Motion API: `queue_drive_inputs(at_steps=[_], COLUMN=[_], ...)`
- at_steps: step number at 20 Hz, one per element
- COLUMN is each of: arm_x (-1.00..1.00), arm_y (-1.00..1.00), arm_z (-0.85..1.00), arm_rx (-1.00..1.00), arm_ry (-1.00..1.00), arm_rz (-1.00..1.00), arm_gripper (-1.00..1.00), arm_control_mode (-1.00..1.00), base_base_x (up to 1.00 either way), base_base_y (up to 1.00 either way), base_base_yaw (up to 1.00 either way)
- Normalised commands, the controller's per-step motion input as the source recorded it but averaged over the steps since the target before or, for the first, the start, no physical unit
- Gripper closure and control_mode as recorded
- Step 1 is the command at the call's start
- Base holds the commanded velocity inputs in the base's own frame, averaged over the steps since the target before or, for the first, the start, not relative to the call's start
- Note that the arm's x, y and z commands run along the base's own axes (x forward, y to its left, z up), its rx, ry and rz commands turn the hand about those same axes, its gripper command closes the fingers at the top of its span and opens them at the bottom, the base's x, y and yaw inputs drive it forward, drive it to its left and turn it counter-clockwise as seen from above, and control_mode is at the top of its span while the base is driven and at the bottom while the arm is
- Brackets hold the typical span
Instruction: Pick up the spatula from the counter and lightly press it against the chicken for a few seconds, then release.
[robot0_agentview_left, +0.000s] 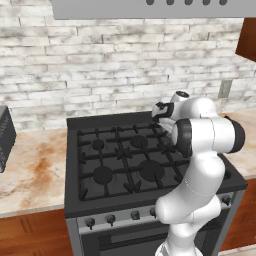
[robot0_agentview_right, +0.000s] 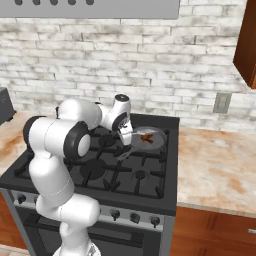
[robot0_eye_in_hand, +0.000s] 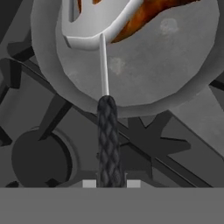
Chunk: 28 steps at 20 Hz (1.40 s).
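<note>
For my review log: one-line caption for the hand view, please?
Gripper holds the spatula by its dark handle, blade over the chicken in the pan.

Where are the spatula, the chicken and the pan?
spatula (robot0_eye_in_hand: 108, 140), hand view, on its dark braided handle.
chicken (robot0_eye_in_hand: 146, 16), hand view, on its browned surface.
pan (robot0_eye_in_hand: 170, 70), hand view, on its bare grey floor.

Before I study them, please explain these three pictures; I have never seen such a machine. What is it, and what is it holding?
It is a white robot arm in a simulated kitchen. Two pictures come from cameras behind the arm, left and right; the third looks along its gripper. In front is a black stove with a round pan holding browned chicken. The gripper is shut on a spatula, whose blade reaches over the chicken.
</note>
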Motion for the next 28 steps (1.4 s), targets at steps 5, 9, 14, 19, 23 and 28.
queue_drive_inputs(at_steps=[5,9,14,19,23,28], arm_x=[-0.03,-0.01,-0.01,-0.02,0.0,0.0], arm_y=[0.0,0.0,0.0,0.0,0.0,0.0], arm_z=[-0.13,-0.12,-0.1,-0.07,-0.08,-0.09], arm_rx=[0.01,0.02,0.02,0.03,0.03,0.02], arm_ry=[0.01,0.02,0.02,0.01,0.02,0.02], arm_rz=[0.0,0.0,0.0,0.0,0.0,0.0], arm_gripper=[1.0,1.0,1.0,1.0,1.0,1.0], arm_control_mode=[-1.0,-1.0,-1.0,-1.0,-1.0,-1.0], base_base_x=[0.0,0.0,0.0,0.0,0.0,0.0], base_base_y=[0.0,0.0,0.0,0.0,0.0,0.0], base_base_yaw=[0.0,0.0,0.0,0.0,0.0,0.0])
